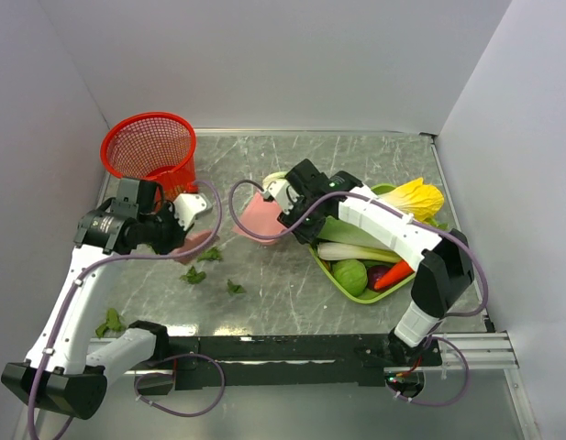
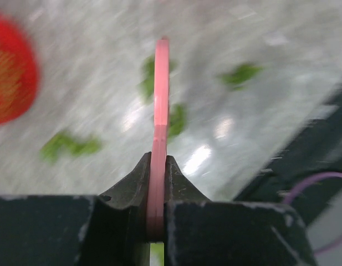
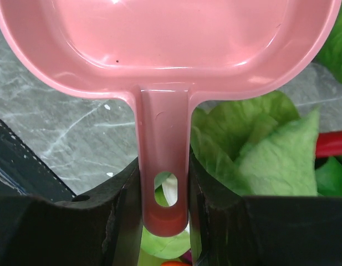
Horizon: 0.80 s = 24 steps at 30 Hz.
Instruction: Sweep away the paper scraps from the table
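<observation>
Several dark green paper scraps lie on the grey-green marble table (image 1: 356, 156): two near my left gripper (image 1: 193, 275) (image 1: 209, 254), one further in front (image 1: 235, 288), one at the near left edge (image 1: 110, 323). My left gripper (image 1: 171, 235) (image 2: 158, 160) is shut on a thin pink sweeping blade (image 1: 198, 243) (image 2: 159, 105), seen edge-on above blurred scraps (image 2: 65, 145) (image 2: 241, 73). My right gripper (image 1: 287, 209) (image 3: 164, 166) is shut on the handle of the pink dustpan (image 1: 258, 220) (image 3: 159, 39), whose pan is empty.
A red mesh basket (image 1: 149, 151) (image 2: 10, 77) stands at the far left behind my left gripper. A lime green tray (image 1: 342, 280) of toy vegetables, with pale green cabbage (image 3: 259, 149), lies under my right arm. White walls enclose the table.
</observation>
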{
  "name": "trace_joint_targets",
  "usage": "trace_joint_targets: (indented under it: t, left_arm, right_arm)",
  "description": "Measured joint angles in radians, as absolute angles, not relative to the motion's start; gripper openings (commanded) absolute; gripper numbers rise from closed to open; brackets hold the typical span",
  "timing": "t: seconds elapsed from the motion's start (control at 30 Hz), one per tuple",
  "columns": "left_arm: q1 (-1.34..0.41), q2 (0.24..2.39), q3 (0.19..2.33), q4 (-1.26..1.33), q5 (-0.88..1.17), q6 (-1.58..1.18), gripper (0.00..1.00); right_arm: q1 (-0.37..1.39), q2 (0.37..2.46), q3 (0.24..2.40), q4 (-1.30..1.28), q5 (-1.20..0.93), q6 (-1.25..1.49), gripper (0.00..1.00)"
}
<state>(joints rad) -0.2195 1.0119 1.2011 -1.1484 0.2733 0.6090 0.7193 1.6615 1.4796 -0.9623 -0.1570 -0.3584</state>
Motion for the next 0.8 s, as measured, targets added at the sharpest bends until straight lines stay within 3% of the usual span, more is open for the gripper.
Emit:
trace_joint_targets:
  t: [0.2,0.37,0.6,0.8]
  left_arm:
    - [-0.222,1.045,1.201,-1.196,0.605,0.622,0.01]
    - [-0.252,1.15,1.14,-1.188,0.756,0.622,0.01]
    - [-0.294,1.274,1.055,-1.077,0.777,0.544,0.01]
    - [-0.294,1.282,1.04,-0.968,0.632,0.454,0.01]
  right_arm:
    - [0.691,1.64,1.535,-0.966,-0.19,-0.337,0.0]
    - [0.685,1.641,1.622,-0.957,-0.217,-0.318,0.0]
    - [0.685,1.642,1.675,-0.94,-0.226,-0.308,0.0]
    - [0.685,1.64,1.648,-0.923,-0.205,-0.315,0.0]
